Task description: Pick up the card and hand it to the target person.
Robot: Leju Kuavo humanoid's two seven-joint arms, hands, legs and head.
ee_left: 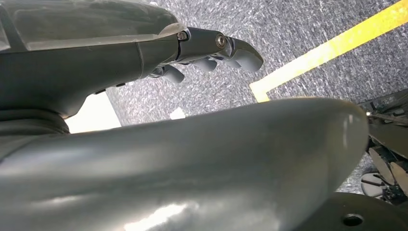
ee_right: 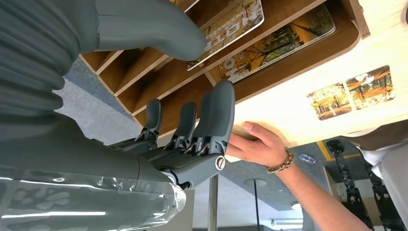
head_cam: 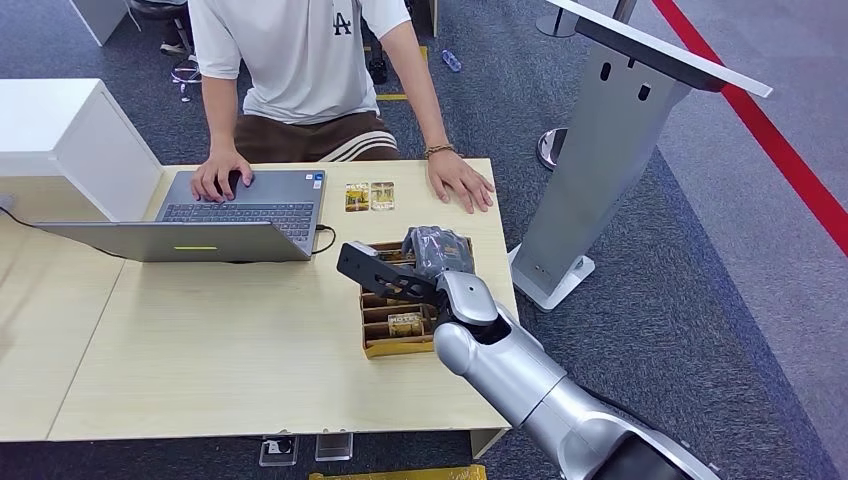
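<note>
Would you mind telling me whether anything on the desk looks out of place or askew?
Nothing is spilled or damaged. Two cards lie loose on the desk in front of the person, outside the wooden card box, which sits slightly skewed to the desk edge. The right hand hovers over it, empty.

Yellow autumn-print cards (head_cam: 404,322) stand slotted in a wooden organizer box (head_cam: 400,345) near the bench's right edge; two more cards (head_cam: 369,196) lie flat beyond the box.

Card box (head_cam: 400,335) partly behind right hand (head_cam: 436,252)
</note>
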